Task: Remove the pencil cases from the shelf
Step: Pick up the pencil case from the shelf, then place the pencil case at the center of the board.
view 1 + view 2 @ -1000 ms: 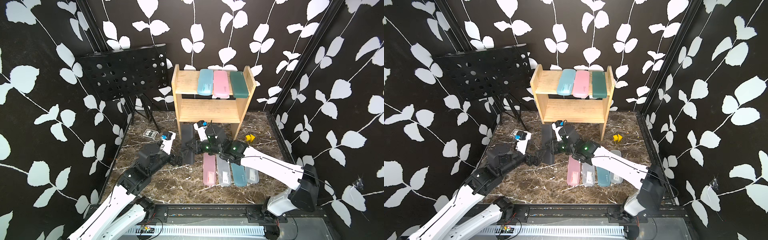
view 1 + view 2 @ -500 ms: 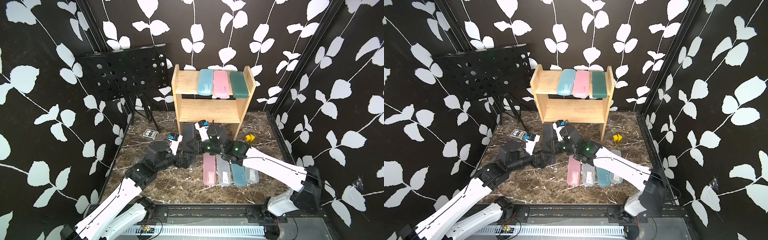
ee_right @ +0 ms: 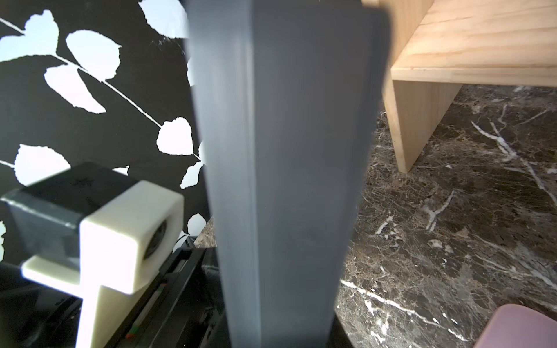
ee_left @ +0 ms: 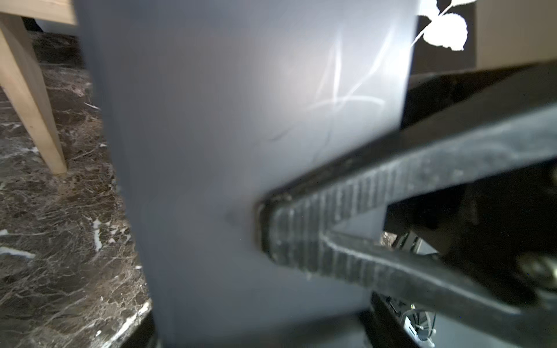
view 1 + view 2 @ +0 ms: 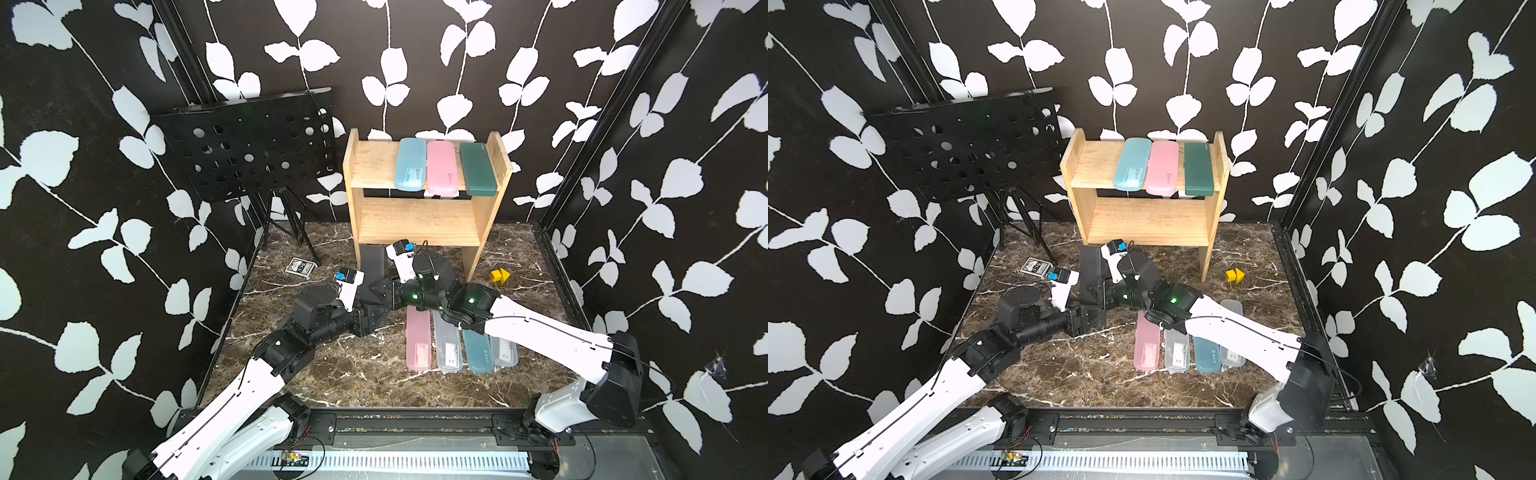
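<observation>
A black pencil case (image 5: pixel 371 264) (image 5: pixel 1089 270) hangs tilted just in front of the shelf (image 5: pixel 415 224). My right gripper (image 5: pixel 384 291) is shut on its edge; in the left wrist view its ribbed fingers (image 4: pixel 301 241) pinch the case (image 4: pixel 241 120). My left gripper (image 5: pixel 374 319) sits at the case's near end with fingers on either side, pressing on it. The top tier holds light-blue (image 5: pixel 410 164), pink (image 5: pixel 442 168) and dark green (image 5: pixel 478 168) pencil cases. Several more lie in a row on the floor (image 5: pixel 447 347).
A black perforated music stand (image 5: pixel 249 145) stands at the back left on its tripod. A small card box (image 5: pixel 300 267) lies left of the arms and a yellow piece (image 5: pixel 500 275) right of the shelf leg (image 5: pixel 471 257). Black walls close in the marble floor (image 5: pixel 353 374).
My left arm has swung right and forward to the black case's near end, and its jaws have narrowed around it. The right gripper has kept hold of the case in about the same place.
</observation>
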